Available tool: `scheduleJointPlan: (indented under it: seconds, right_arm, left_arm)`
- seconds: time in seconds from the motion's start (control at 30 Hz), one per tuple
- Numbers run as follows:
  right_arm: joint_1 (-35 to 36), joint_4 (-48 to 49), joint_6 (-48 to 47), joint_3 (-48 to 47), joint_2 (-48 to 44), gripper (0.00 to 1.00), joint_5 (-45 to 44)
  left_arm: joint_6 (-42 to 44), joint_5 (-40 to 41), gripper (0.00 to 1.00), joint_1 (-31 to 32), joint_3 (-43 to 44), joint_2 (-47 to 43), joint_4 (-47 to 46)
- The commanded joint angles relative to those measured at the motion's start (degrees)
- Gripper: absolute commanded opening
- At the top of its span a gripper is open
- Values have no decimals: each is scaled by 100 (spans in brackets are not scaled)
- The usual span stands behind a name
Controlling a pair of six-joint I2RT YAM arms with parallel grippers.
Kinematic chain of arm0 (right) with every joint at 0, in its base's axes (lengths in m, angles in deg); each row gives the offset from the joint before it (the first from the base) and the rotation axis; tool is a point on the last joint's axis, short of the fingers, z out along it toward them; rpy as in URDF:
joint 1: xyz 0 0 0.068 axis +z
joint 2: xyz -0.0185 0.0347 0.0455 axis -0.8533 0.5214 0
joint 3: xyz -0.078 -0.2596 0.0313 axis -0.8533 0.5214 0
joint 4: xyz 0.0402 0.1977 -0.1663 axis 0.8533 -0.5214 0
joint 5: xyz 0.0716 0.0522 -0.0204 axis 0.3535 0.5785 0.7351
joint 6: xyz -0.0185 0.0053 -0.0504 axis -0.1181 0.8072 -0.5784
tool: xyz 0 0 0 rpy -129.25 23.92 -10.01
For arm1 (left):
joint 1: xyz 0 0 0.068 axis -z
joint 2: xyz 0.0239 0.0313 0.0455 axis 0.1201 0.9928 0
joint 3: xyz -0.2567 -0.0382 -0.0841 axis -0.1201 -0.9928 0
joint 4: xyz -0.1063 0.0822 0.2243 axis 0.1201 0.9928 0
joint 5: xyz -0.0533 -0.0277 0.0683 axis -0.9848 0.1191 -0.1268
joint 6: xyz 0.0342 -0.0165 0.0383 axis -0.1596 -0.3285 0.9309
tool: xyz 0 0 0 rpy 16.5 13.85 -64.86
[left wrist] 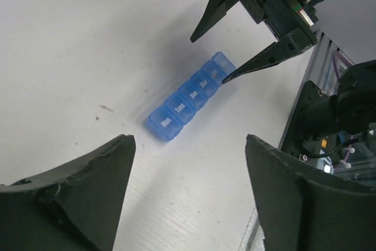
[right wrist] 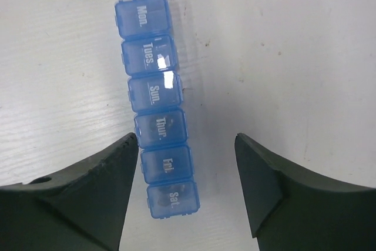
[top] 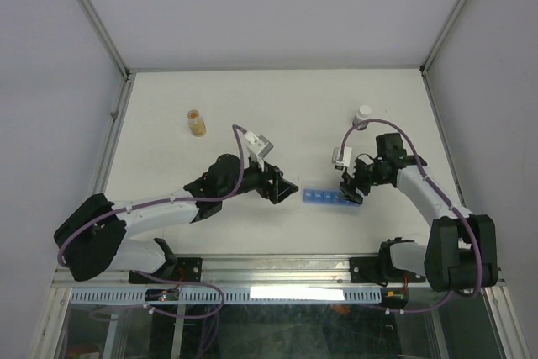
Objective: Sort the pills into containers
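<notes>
Right gripper [right wrist: 185, 139] spread astride the pill organizer [right wrist: 155, 104].
The blue row lay lids shut on the white table [right wrist: 294, 57], Sat end between those fingers; the left gripper [left wrist: 188, 139], spread and empty, faced its Mon end.

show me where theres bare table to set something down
Bare: the back middle of the table, between the orange bottle and the white-capped bottle; also the strip between the organizer and the near edge. Crowded: around the organizer, flanked by the left end effector and right end effector.
</notes>
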Motion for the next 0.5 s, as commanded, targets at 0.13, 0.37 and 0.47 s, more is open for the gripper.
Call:
scheduleJointPlan:
  seconds: [0.13,0.37,0.47]
  right_arm:
    - [-236,-351,74,-320,-545,69,841]
    - [-359,-228,1037,-593,-618,68,909]
    - [-578,-166,1720,-871,-738,68,928]
  left_arm:
    - [-196,-578,99,-669,-1253,-1189,-2555]
    - [-546,-616,99,-864,-1337,-1661,-2272]
    - [-748,-607,99,-904,-1471,-1912,-2512]
